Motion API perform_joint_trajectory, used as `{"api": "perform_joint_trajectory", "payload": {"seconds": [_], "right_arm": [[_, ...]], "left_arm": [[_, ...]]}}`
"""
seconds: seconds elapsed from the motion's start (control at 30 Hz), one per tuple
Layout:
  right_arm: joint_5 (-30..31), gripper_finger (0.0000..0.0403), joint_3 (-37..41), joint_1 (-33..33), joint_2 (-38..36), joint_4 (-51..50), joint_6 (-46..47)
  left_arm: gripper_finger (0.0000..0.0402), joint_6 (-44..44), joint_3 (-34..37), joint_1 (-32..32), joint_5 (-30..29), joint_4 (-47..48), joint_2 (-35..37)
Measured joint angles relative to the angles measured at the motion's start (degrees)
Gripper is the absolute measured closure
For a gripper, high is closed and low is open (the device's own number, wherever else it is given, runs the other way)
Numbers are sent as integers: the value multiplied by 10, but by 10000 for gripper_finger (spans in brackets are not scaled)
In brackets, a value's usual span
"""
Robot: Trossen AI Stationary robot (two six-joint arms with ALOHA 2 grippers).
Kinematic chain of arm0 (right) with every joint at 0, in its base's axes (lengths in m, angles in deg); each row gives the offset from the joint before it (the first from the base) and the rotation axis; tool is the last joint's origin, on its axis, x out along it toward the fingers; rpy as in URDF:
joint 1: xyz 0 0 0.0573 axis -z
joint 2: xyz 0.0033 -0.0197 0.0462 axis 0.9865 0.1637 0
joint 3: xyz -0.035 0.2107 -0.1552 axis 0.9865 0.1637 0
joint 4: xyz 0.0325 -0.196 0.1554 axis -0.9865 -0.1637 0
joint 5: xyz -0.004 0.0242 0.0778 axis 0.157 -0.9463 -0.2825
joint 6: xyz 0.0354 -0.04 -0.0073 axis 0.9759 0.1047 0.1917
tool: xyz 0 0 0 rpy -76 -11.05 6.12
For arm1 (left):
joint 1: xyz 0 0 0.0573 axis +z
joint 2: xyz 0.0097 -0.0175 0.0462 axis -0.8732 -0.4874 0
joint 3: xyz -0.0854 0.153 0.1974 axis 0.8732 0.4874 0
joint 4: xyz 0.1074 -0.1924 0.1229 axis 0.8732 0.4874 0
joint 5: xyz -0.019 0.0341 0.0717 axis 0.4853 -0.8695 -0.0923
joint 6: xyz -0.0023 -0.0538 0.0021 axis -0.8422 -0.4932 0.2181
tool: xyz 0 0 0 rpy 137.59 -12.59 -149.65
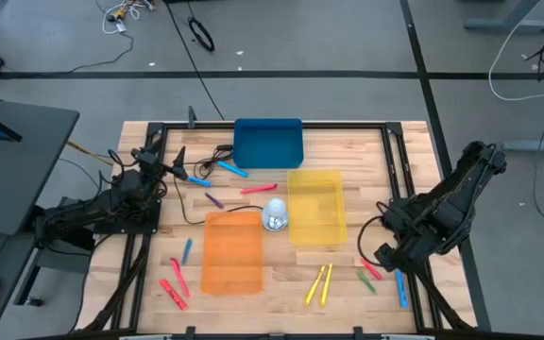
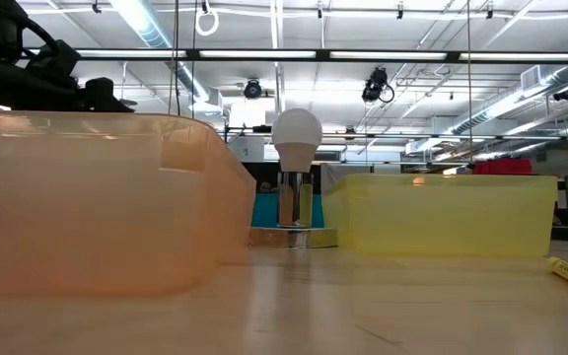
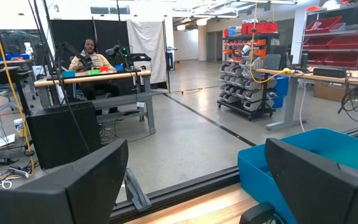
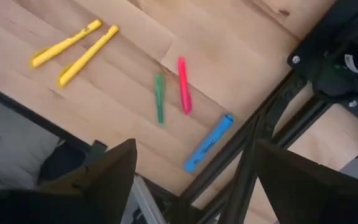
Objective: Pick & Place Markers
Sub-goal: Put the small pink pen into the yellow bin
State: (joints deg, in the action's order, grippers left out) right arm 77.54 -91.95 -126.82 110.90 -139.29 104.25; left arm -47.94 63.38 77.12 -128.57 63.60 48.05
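Spread apart and empty, the right gripper [image 4: 191, 180] hangs over the table's front-right corner, and its wrist view shows a green marker [image 4: 160, 98] and red marker [image 4: 184, 93] lying roughly parallel beside a slanted blue marker [image 4: 209, 142] and two yellow markers [image 4: 74, 48]. Across the table, the left gripper [image 3: 194, 180] is likewise open and empty, raised level near the blue tray [image 3: 303, 162]; its wrist view alone shows a seated person [image 3: 91, 59] at a far desk.
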Motion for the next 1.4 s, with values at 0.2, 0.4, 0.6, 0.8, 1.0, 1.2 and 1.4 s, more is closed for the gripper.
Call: {"api": "perform_joint_trajectory", "payload": {"seconds": [0.2,0.4,0.6,0.8,1.0,1.2,1.4], "right_arm": [[5,80,8,0,15,4,-11],[-4,80,60,0,16,32,-11],[-16,80,119,0,15,97,-15],[-31,80,164,2,15,139,-17],[-31,80,217,2,15,220,-26],[-31,80,285,2,15,294,-28],[-36,80,338,2,15,347,-30]], "left_arm": [[19,0,0,0,0,0,0],[19,0,0,0,0,0,0],[19,0,0,0,0,0,0],[19,0,0,0,0,0,0],[19,0,0,0,0,0,0],[19,0,0,0,0,0,0],[19,0,0,0,0,0,0]]}}
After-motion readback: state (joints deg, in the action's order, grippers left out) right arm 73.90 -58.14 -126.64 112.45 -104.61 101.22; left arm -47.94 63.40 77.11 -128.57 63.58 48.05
